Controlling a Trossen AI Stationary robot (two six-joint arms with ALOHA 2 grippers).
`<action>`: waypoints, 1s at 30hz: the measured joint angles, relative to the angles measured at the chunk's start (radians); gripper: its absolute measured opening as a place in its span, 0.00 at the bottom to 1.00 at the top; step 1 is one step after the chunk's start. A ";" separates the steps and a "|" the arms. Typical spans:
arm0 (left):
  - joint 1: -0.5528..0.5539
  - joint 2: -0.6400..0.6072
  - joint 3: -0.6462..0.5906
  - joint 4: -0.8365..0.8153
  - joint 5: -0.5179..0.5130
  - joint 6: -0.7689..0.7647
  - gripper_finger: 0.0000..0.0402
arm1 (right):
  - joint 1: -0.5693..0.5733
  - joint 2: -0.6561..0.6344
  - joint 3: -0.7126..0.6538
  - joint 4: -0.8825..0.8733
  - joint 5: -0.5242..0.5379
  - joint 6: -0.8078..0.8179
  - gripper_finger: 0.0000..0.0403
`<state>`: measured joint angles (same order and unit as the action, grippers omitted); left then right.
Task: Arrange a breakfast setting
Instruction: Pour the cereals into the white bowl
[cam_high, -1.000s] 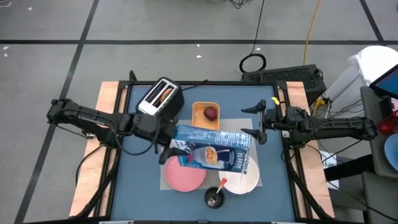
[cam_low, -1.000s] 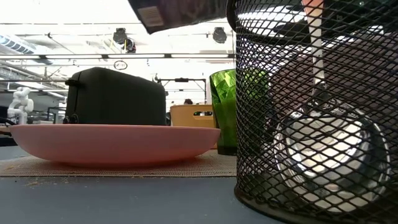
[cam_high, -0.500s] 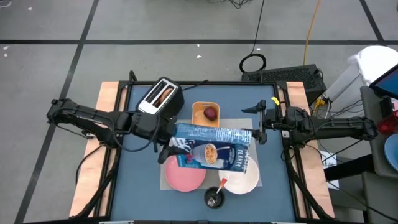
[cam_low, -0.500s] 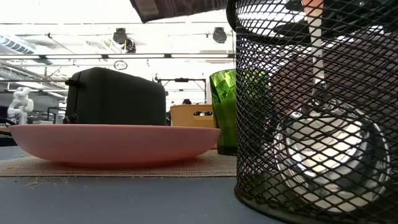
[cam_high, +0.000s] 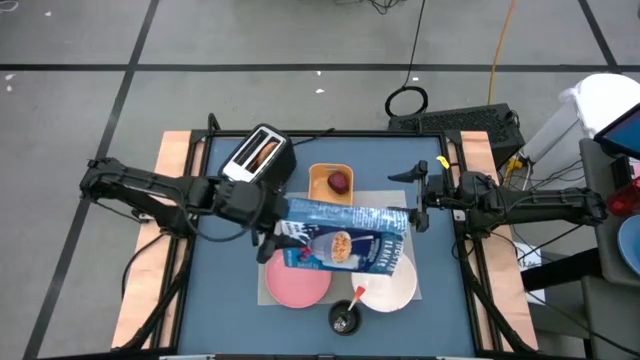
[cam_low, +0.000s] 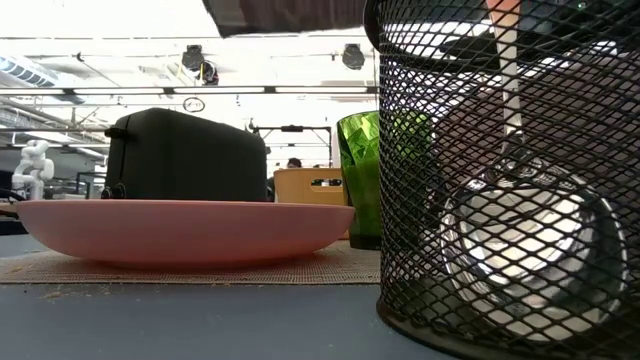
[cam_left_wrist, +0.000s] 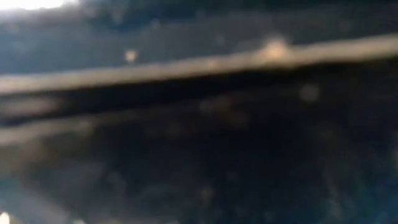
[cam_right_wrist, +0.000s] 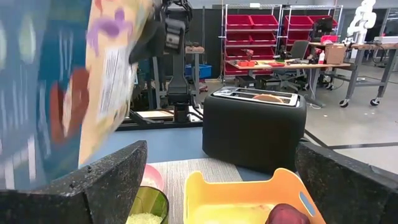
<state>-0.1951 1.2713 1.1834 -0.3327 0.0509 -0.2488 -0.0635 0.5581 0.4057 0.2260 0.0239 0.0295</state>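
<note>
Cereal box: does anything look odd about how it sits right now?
Yes. The blue cereal box is off the table, lying on its side in the left gripper, hanging over the white bowl and the pink plate. The right gripper waits open by the orange tray.

cereal box blue | plate pink | tray orange | toaster black-silver

The left arm reaches in from the desk's left edge toward the middle, and its tool is clamped on the end of the blue cereal box, holding it raised and lying sideways. The right arm waits at the desk's right side, its tool spread wide and holding nothing.
</note>
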 joint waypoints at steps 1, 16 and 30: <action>0.000 0.001 0.000 -0.009 0.000 -0.006 0.67 | 0.000 0.003 0.000 0.000 0.000 0.000 0.98; 0.005 0.031 -0.001 0.001 0.000 -0.015 0.67 | 0.000 0.014 0.000 -0.007 0.000 0.000 0.98; 0.005 0.037 0.001 0.004 -0.010 -0.022 0.67 | 0.000 0.014 0.000 -0.015 0.000 0.000 0.98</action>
<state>-0.1902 1.3079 1.1839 -0.3287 0.0407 -0.2710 -0.0637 0.5724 0.4053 0.2111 0.0238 0.0292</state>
